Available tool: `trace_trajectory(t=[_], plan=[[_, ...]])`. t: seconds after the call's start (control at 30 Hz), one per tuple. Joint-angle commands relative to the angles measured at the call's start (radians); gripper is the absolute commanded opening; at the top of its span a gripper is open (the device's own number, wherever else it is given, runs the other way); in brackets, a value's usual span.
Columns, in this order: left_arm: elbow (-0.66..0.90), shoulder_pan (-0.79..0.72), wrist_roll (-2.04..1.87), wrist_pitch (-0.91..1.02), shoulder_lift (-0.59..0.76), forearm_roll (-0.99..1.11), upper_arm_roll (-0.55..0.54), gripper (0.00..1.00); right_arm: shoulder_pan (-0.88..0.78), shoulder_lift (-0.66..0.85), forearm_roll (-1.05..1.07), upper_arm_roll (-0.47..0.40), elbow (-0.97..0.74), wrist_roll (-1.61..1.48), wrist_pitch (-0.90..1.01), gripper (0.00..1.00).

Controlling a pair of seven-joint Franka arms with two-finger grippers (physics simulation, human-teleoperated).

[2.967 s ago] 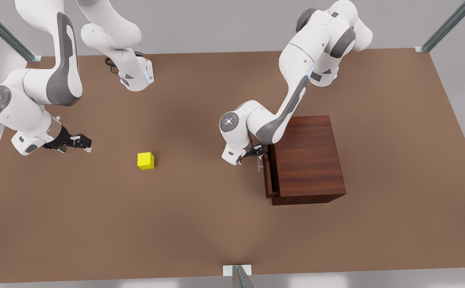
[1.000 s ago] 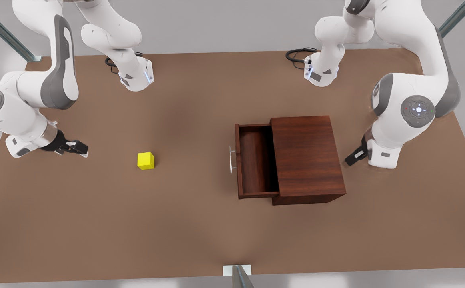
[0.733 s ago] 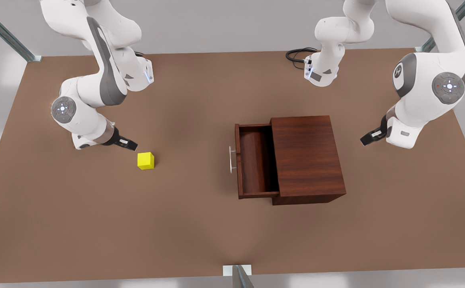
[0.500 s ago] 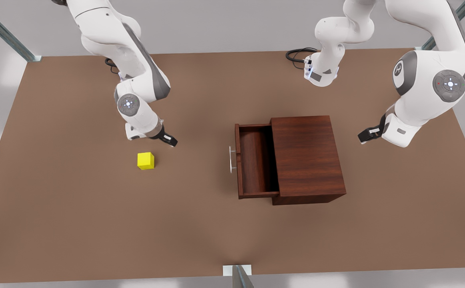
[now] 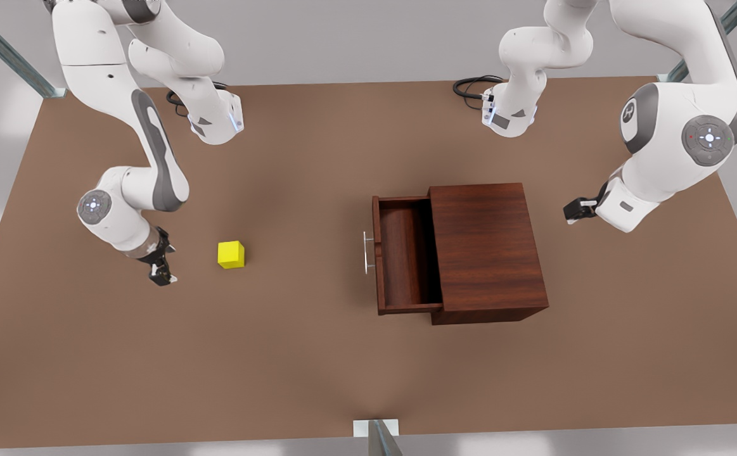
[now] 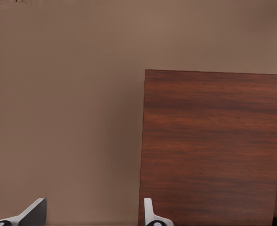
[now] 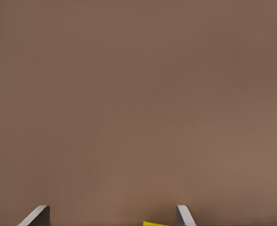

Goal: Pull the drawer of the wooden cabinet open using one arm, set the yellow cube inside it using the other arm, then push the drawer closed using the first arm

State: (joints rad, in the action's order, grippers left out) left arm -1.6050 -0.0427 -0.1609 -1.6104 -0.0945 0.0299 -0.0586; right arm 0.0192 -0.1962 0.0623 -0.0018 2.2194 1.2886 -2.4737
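- Right hand (image 5: 162,273), fingers spread, points down at the table (image 5: 292,367) beside the yellow cube (image 5: 231,254).
- Left hand (image 5: 575,209), spread, hangs beyond the wooden cabinet (image 5: 488,250), opposite the open drawer (image 5: 406,256).

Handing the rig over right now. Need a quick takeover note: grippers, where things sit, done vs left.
Left gripper: open, empty, waiting beside the wooden cabinet on the front view's right.
Right gripper: open, empty, close to the yellow cube, not touching it.
Drawer: pulled open, nothing inside.
Cube: on the table.
Done: drawer opened.
Left: grasp cube with right, drop it in the drawer, push shut with left.
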Motion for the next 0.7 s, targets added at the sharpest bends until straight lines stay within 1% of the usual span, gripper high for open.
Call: trace_trajectory(t=[0.0, 0.1, 0.13, 0.23, 0.33, 0.5, 0.63, 0.67], plan=[[0.000, 0.004, 0.121, 0.001, 0.001, 0.001, -0.001, 1.00, 0.001, -0.015, -0.006, 0.000, -0.001, 0.279, -0.013, 1.00], [-0.001, 0.004, 0.120, 0.003, 0.001, 0.001, -0.001, 1.00, 0.008, -0.017, -0.027, 0.000, 0.011, 0.265, -0.008, 1.00], [-0.001, 0.003, 0.121, 0.003, 0.001, 0.001, -0.001, 1.00, 0.008, -0.017, -0.039, 0.000, 0.013, 0.259, 0.047, 1.00], [-0.001, 0.003, 0.109, 0.015, 0.001, 0.001, -0.003, 1.00, 0.001, -0.022, -0.042, 0.002, 0.016, 0.245, 0.117, 1.00], [0.000, -0.002, 0.104, 0.017, 0.001, 0.001, -0.004, 1.00, -0.010, -0.025, -0.042, 0.006, 0.025, 0.248, 0.117, 1.00], [0.013, -0.005, 0.113, 0.015, -0.002, 0.001, -0.004, 1.00, -0.015, -0.051, -0.032, 0.060, 0.026, 0.256, 0.113, 1.00], [0.002, -0.008, 0.113, 0.053, -0.007, 0.008, -0.003, 1.00, -0.033, -0.068, -0.027, 0.074, 0.026, 0.262, 0.094, 1.00], [0.000, -0.008, 0.113, 0.053, -0.008, 0.008, -0.003, 1.00, -0.039, -0.074, -0.013, 0.074, 0.029, 0.262, 0.064, 1.00]])
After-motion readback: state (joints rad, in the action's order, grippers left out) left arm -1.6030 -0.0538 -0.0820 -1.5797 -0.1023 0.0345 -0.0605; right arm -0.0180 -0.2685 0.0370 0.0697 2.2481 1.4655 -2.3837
